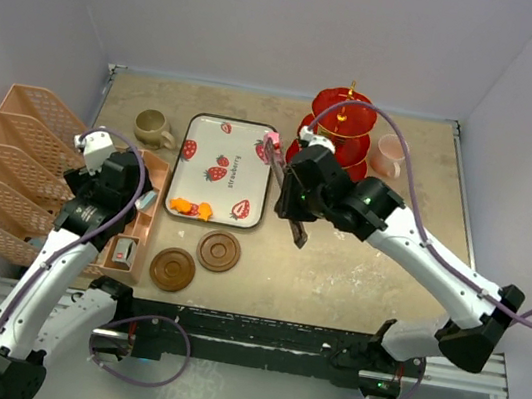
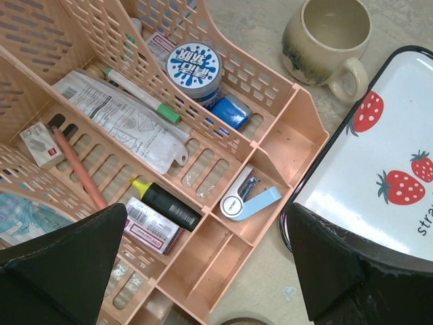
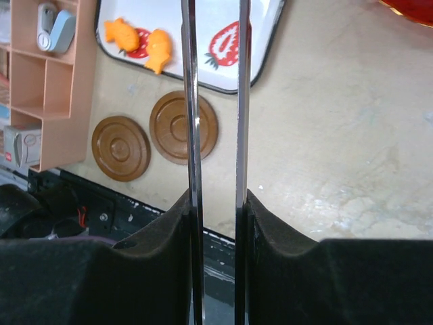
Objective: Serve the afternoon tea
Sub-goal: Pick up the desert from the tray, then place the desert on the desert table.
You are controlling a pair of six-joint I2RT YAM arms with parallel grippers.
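Right tool [image 3: 216,210] pinches the tweezers [image 3: 191,101]; left tool [image 2: 203,254] is spread wide, holding nothing, with the organiser [image 2: 223,156] beneath it. Judged partway: two orange sweets [image 3: 142,44] lie on the tray [image 3: 267,20] ahead-left of the right tool, coasters [image 3: 184,126] are bare to its left, and the olive mug [image 2: 328,37] and pink mug [image 1: 388,156] are unplaced. The stand [image 1: 340,130] is ahead-right; the tray rim may hinder pickup.

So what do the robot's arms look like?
The left arm and right arm are white tubes with chunky black joints. A thin purple cable loops along each. The left end effector and right end effector each have two black fingers.
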